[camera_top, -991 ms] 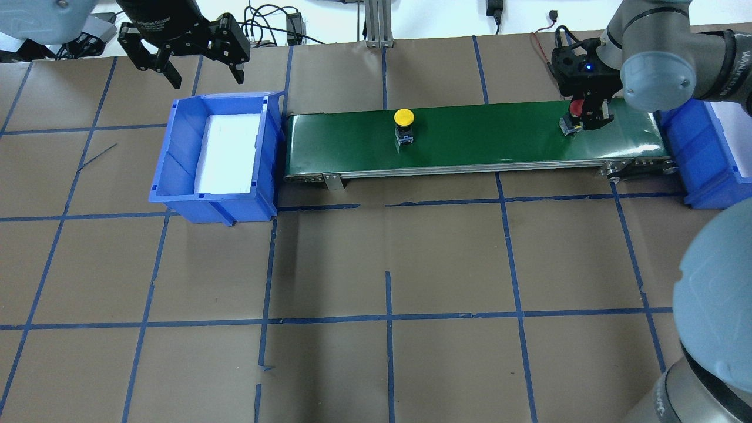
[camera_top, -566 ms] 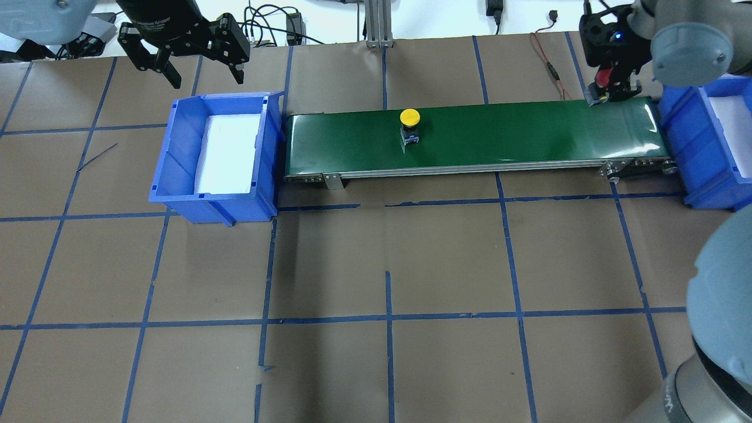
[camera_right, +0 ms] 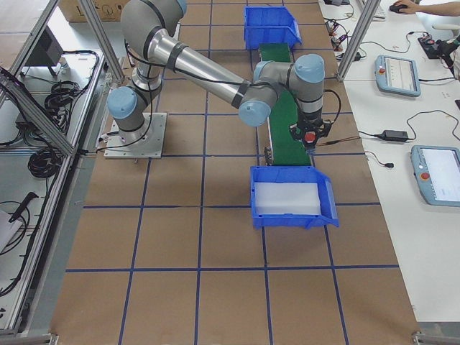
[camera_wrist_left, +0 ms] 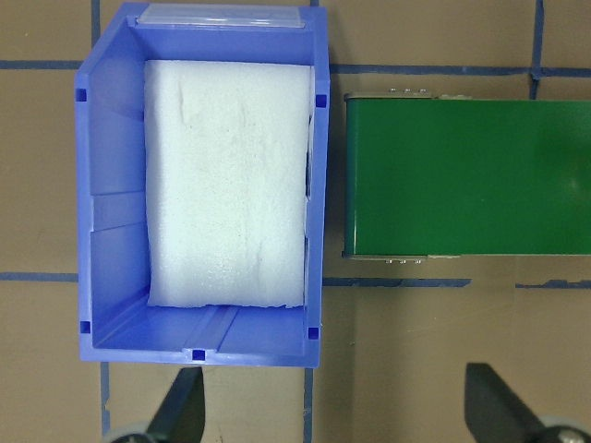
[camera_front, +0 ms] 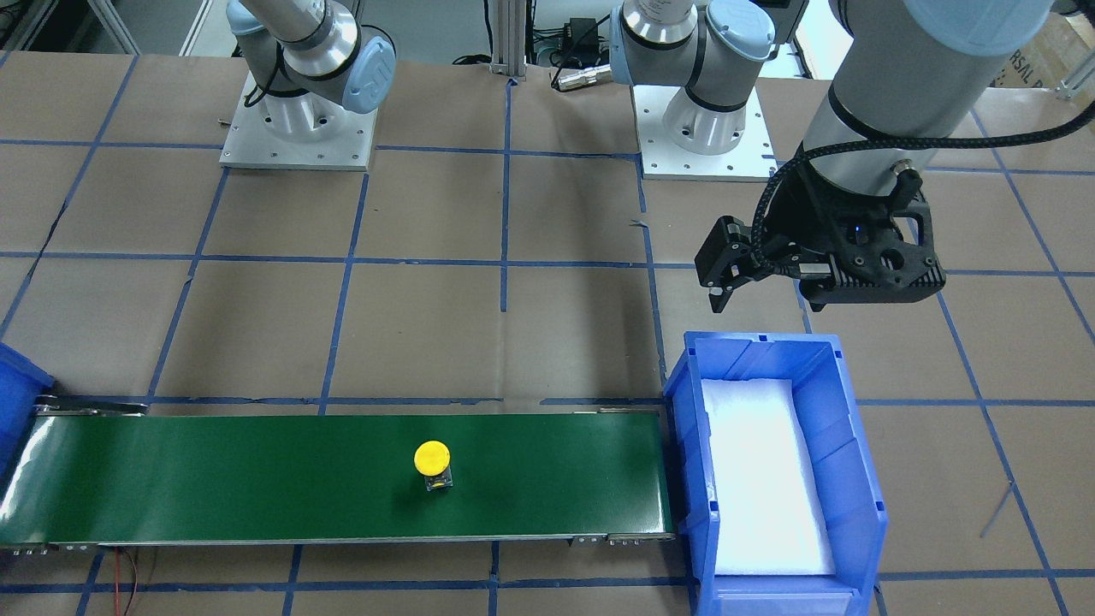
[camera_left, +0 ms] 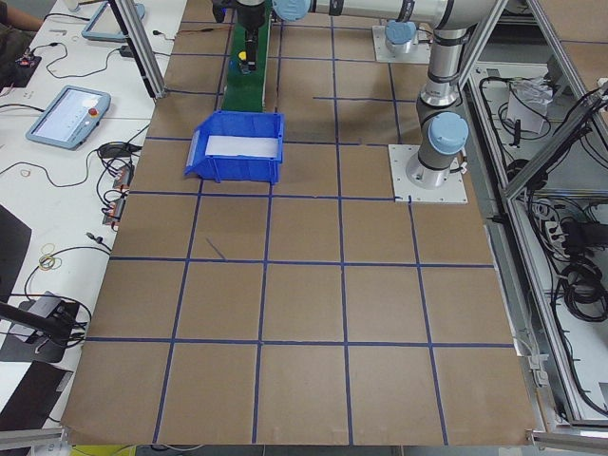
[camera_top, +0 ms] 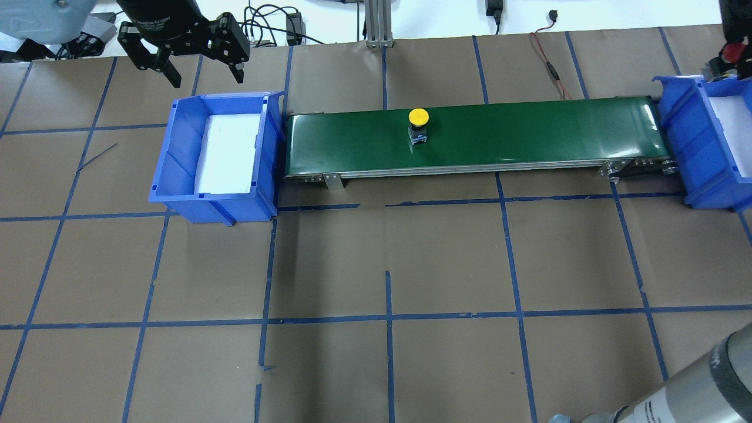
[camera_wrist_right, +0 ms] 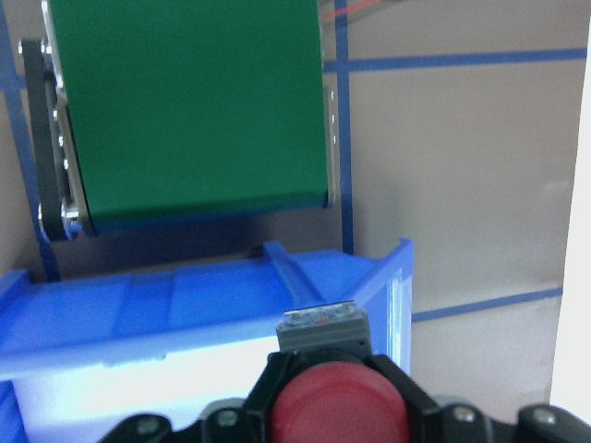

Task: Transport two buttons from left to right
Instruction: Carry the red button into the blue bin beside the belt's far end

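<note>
The yellow button [camera_top: 418, 120] [camera_front: 432, 462] stands upright near the middle of the green conveyor belt [camera_top: 517, 132] [camera_front: 257, 479], with nothing touching it. My right gripper [camera_top: 725, 63] [camera_wrist_right: 342, 401] is shut on the red button [camera_top: 730, 51] [camera_wrist_right: 342, 411] and holds it over the far rim of the right blue bin [camera_top: 681, 129] [camera_wrist_right: 185, 305]. My left gripper [camera_top: 205, 73] [camera_wrist_left: 337, 411] hangs open and empty just beyond the far end of the left blue bin [camera_top: 176, 153] [camera_wrist_left: 111, 185]. That bin holds only white foam.
The belt runs between the two bins. Cables and a red wire [camera_top: 552, 64] lie at the table's back edge. Both arm bases [camera_front: 295, 128] stand on the robot side. Tablets [camera_right: 399, 72] and a person's hand [camera_right: 406, 7] are on the side bench.
My right gripper lifted the red button off the belt's right end and carried it right, over the right bin's rim. The yellow button rode a little rightward on the belt. The left arm stayed still.
</note>
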### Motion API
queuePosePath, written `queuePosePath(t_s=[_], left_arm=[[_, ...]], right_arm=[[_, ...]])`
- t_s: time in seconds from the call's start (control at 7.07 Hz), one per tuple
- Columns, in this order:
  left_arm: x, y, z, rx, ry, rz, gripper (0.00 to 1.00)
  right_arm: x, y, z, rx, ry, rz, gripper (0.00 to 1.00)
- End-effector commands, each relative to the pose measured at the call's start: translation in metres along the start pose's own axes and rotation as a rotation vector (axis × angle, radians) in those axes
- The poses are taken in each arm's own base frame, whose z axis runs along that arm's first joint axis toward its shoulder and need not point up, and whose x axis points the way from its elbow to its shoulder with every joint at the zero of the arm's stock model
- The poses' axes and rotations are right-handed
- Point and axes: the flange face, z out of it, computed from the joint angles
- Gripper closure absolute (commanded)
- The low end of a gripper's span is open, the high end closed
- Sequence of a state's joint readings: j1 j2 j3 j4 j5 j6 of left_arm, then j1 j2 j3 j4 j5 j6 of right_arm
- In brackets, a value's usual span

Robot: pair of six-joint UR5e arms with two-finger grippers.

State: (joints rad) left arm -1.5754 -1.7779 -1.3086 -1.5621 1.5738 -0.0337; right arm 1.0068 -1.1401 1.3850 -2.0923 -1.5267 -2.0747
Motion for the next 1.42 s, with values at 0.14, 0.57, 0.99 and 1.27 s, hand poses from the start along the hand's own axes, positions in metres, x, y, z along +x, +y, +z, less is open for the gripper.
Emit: queuePosePath(t_s=[0.14, 0.57, 0.99, 1.27], left_arm=[[0.000, 0.000, 0.001, -0.001, 0.000, 0.000, 0.00], [0.000, -0.001, 0.008, -0.010, 0.000, 0.000, 0.00], [-0.001, -0.001, 0.009, -0.014, -0.013, 0.002, 0.00], [-0.001, 0.001, 0.007, -0.016, -0.011, 0.002, 0.00]], right_arm=[[-0.036, 0.069, 0.045, 0.063, -0.039, 0.023, 0.73], [-0.060, 0.099, 0.102, 0.064, -0.131, -0.034, 0.72], [-0.066, 0.103, 0.119, 0.067, -0.163, -0.035, 0.73], [-0.078, 0.114, 0.125, 0.066, -0.182, -0.015, 0.72]])
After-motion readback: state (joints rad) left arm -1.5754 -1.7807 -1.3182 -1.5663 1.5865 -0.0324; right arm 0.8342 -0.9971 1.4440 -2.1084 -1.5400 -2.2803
